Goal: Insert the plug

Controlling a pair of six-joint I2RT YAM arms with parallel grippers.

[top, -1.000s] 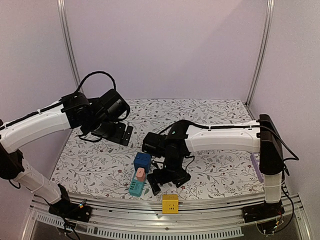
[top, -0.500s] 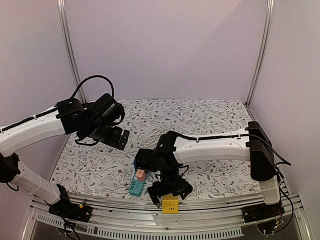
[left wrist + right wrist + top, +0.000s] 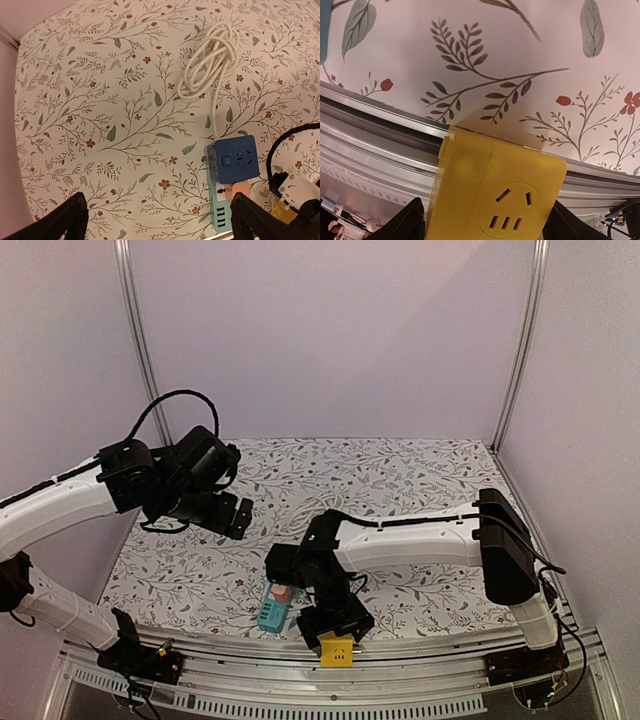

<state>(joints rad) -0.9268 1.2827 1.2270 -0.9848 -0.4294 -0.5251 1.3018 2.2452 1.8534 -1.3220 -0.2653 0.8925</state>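
Note:
A yellow socket cube (image 3: 495,195) stands on the table's near edge, against the metal rail, and also shows in the top view (image 3: 337,651). My right gripper (image 3: 335,628) is down over it, with one finger (image 3: 412,220) at each side, closing on it. A teal power strip (image 3: 270,615) with a pink plug (image 3: 283,592) in it lies just to the left. In the left wrist view the strip (image 3: 220,212), the pink plug (image 3: 236,189) and a blue socket cube (image 3: 237,159) show. My left gripper (image 3: 218,512) is open and empty, high above the left of the table.
A coiled white cable (image 3: 207,60) runs from the power strip toward the back. The metal rail (image 3: 375,130) runs along the table's front edge. My right arm (image 3: 420,540) stretches across the right half of the floral table (image 3: 420,470).
My right gripper moved from beside the power strip to the front edge and came down over the yellow cube. My left arm shifted only slightly to the left.

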